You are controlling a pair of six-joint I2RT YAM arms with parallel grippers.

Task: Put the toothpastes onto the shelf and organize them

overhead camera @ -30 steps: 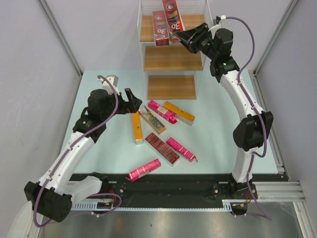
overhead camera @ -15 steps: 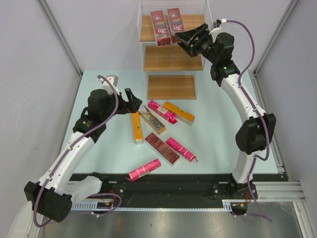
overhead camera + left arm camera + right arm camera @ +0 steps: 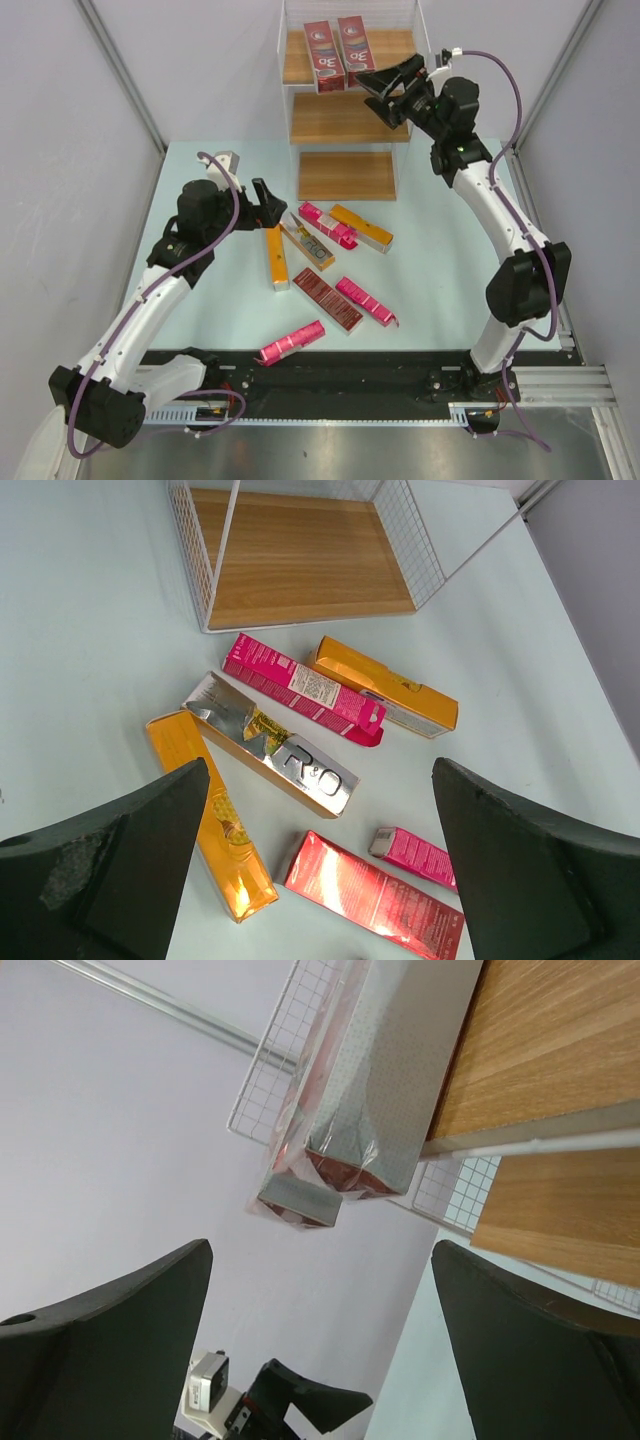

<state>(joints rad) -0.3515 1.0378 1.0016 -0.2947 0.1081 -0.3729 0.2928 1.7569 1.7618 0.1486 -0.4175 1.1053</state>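
The shelf [image 3: 348, 118] stands at the table's far edge. Two dark red toothpastes [image 3: 322, 57] [image 3: 354, 50] stand side by side on its top board. My right gripper [image 3: 384, 95] is open just right of them and touches neither; in the right wrist view the cartons [image 3: 385, 1090] lie beyond the open gripper [image 3: 320, 1250]. My left gripper [image 3: 268, 200] hangs open over the table. Past the left gripper [image 3: 320, 770] lie an orange carton [image 3: 212, 830], a silver one [image 3: 270, 743] and a dark red one [image 3: 375, 895].
More cartons lie loose mid-table: a pink one [image 3: 327, 224], an orange one [image 3: 362, 228], a pink one [image 3: 365, 301] and a pink one [image 3: 291, 342] near the front edge. The shelf's middle board [image 3: 350, 117] and bottom board [image 3: 346, 176] hold nothing.
My right gripper opened and let go of the second dark red carton, which now stands on the top board beside the first. The gripper drew back to the right. The left arm stayed still.
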